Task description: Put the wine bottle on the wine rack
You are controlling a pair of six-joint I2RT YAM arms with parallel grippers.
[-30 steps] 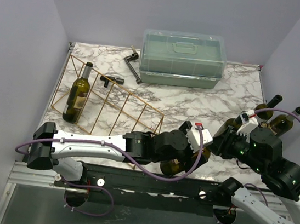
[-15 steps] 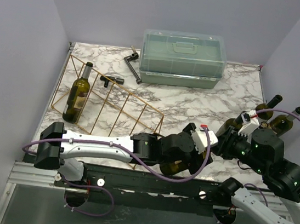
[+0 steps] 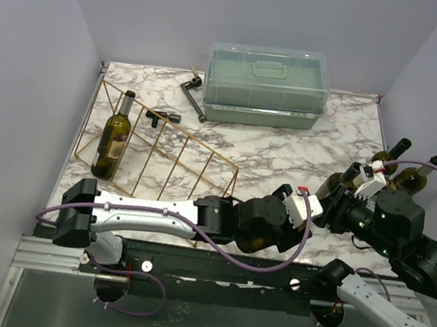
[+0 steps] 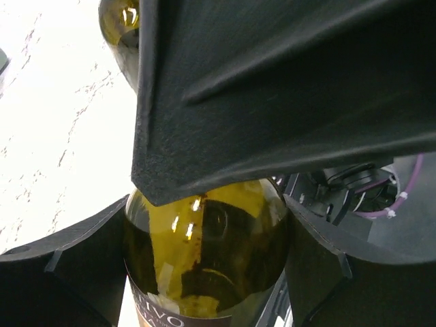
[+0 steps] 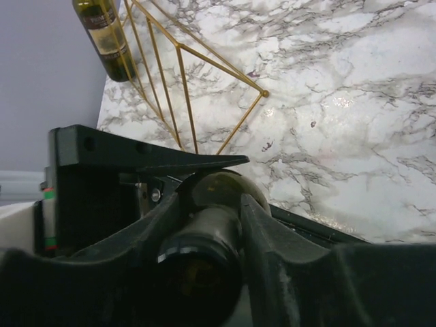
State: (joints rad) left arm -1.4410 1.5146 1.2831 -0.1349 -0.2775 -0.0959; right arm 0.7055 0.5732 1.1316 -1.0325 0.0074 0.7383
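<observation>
A green glass wine bottle (image 4: pixel 204 259) is held in the air above the table's front part, mostly hidden under both grippers in the top view. My left gripper (image 3: pixel 279 220) is shut on its wide body, one finger (image 4: pixel 68 259) pressed to each side. My right gripper (image 3: pixel 327 212) is opening around the bottle's neck (image 5: pixel 204 238), with the mouth pointing at its camera. The gold wire wine rack (image 3: pixel 171 123) stands at the left of the table, apart from both grippers, and holds another bottle (image 3: pixel 112 143). The right wrist view shows the rack's end (image 5: pixel 180 88) beyond the held bottle.
A translucent green lidded box (image 3: pixel 267 85) stands at the back centre. More bottles (image 3: pixel 388 158) (image 3: pixel 414 180) stand at the right edge. A black tool (image 3: pixel 193 100) and a corkscrew (image 3: pixel 163 116) lie behind the rack.
My left gripper slid right along the bottle and its fingers closed in on the body. The right gripper opened slightly, still on the neck.
</observation>
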